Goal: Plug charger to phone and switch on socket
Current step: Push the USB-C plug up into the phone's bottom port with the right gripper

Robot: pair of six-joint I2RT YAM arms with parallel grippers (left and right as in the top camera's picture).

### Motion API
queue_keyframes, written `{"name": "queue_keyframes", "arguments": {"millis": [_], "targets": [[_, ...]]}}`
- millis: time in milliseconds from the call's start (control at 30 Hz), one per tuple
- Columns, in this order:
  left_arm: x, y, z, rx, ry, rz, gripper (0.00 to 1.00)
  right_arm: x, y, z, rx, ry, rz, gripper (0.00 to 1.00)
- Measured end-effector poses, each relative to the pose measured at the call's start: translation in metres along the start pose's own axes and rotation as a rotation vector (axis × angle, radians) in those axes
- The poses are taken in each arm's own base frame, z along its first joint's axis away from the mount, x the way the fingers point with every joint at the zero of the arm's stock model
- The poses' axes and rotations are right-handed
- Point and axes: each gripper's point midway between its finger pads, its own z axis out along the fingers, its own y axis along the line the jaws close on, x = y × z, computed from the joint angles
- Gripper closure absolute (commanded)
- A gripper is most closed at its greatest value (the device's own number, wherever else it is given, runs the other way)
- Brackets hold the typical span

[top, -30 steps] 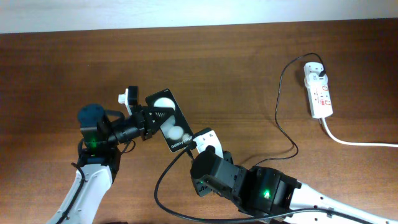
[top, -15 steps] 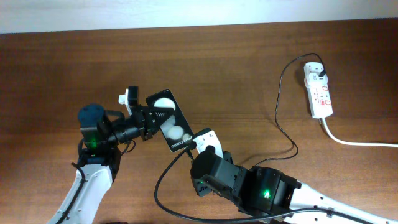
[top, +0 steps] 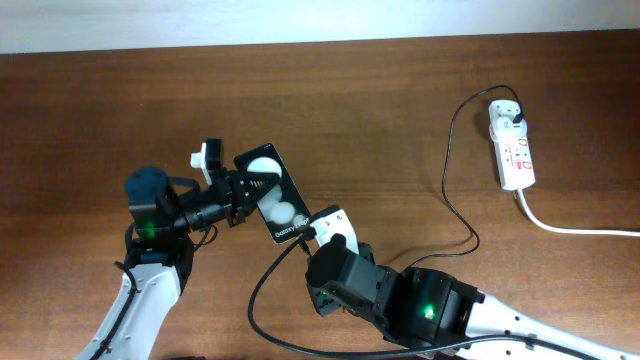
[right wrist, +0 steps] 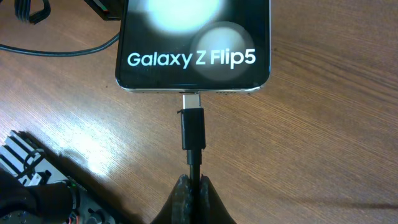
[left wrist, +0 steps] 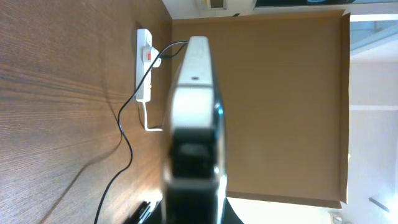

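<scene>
Phone (top: 272, 196) sits left of table (top: 400, 90) centre, clamped in the left gripper (top: 246, 190). The right gripper (right wrist: 191, 186) pinches the charger (right wrist: 193, 127) cable behind its connector, tip meeting the phone's port. The socket (top: 511, 148) lies far right.

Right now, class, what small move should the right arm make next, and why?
Probably push the charger straight forward into the phone: its metal tip shows at the port, lined up, not fully seated. The right gripper is shut on its cable; the left gripper holds the phone.
</scene>
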Motion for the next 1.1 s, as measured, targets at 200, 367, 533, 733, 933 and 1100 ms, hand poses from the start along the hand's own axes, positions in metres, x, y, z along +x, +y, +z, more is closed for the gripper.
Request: {"name": "queue_keyframes", "arguments": {"millis": [200, 367, 533, 733, 933, 1100], "targets": [[0.0, 0.0001, 0.0, 0.0, 0.0, 0.0, 1.0, -0.0002, 0.0002, 0.0, -0.001, -0.001, 0.0, 0.96], [0.0, -0.0001, 0.0, 0.0, 0.0, 0.013, 1.0, -0.0002, 0.0003, 0.0, -0.001, -0.001, 0.0, 0.96], [0.0, -0.0001, 0.0, 0.0, 0.0, 0.016, 1.0, -0.0002, 0.0002, 0.0, -0.001, -0.001, 0.001, 0.96], [-0.0001, 0.0, 0.0, 0.0, -0.001, 0.016, 1.0, -0.0011, 0.001, 0.0, -0.005, -0.004, 0.002, 0.96], [-0.0008, 0.0002, 0.0, -0.001, -0.004, 0.016, 1.0, -0.0024, 0.0027, 0.0, -0.012, -0.009, 0.004, 0.96], [-0.0029, 0.0006, -0.0009, -0.003, -0.015, 0.017, 1.0, -0.007, 0.0067, -0.0002, -0.028, -0.028, -0.016, 0.96]]}}
